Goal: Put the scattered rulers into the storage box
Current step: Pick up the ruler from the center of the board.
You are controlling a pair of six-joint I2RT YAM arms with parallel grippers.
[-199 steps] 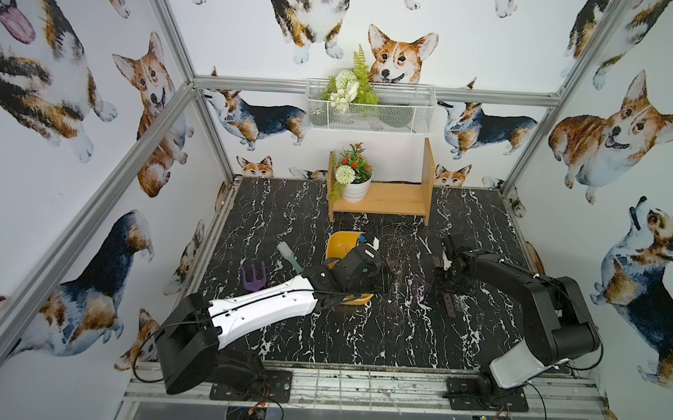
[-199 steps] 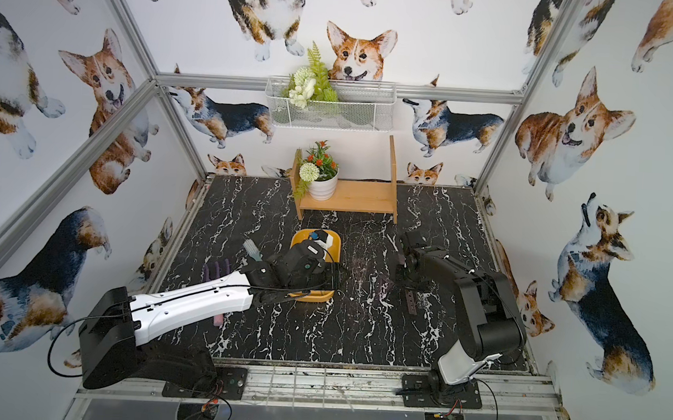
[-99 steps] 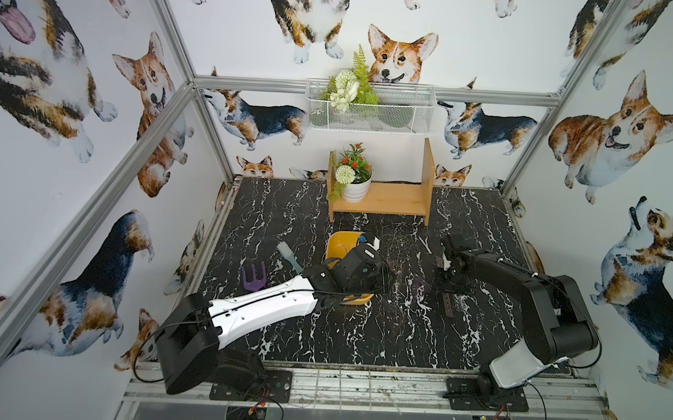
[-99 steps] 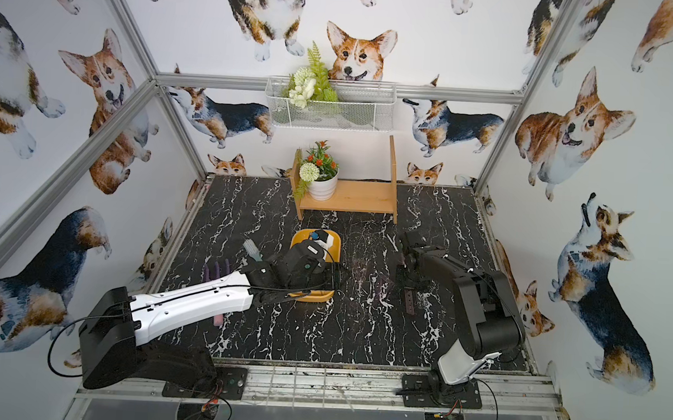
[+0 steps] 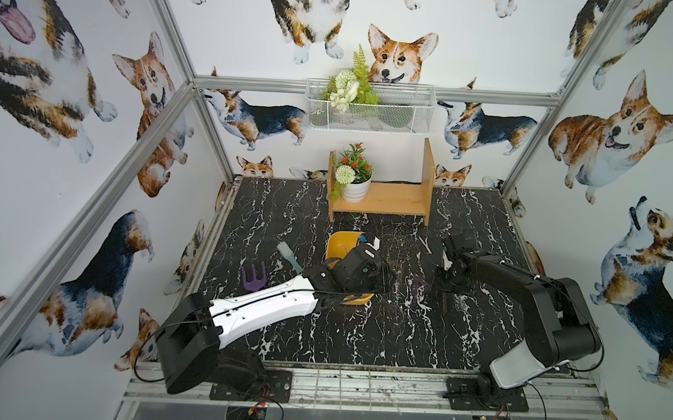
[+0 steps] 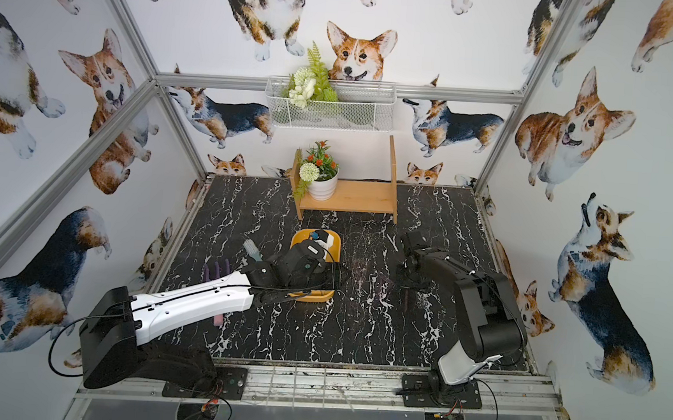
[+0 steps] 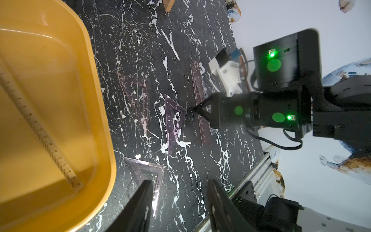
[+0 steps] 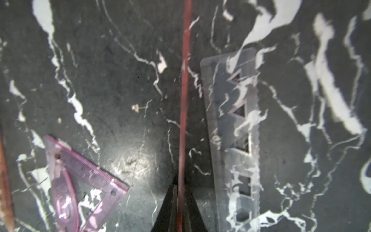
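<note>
The mustard-yellow storage box [image 7: 100, 112] lies under my left arm, its far end showing in both top views [image 5: 340, 243] [image 6: 302, 239]. One clear ruler [image 7: 40, 130] lies inside it. My left gripper [image 7: 178, 200] hangs open beside the box, above a clear set square [image 7: 148, 172]. A purple set square [image 7: 174, 122] [image 8: 80, 180] and a fainter one [image 7: 136, 94] lie on the black marble table. My right gripper [image 8: 180, 192] [image 5: 446, 273] is shut on a thin reddish ruler [image 8: 183, 100], seen edge-on. A clear stencil ruler [image 8: 234, 140] lies flat beside it.
A purple pronged rake [image 5: 254, 277] and a pale blue brush [image 5: 287, 254] lie left of the box. At the back stands a wooden shelf [image 5: 388, 200] with a potted plant [image 5: 353, 179]. A white wire basket [image 5: 368, 108] hangs on the wall above.
My right gripper has closed its jaws onto the thin ruler. The left arm has stayed still.
</note>
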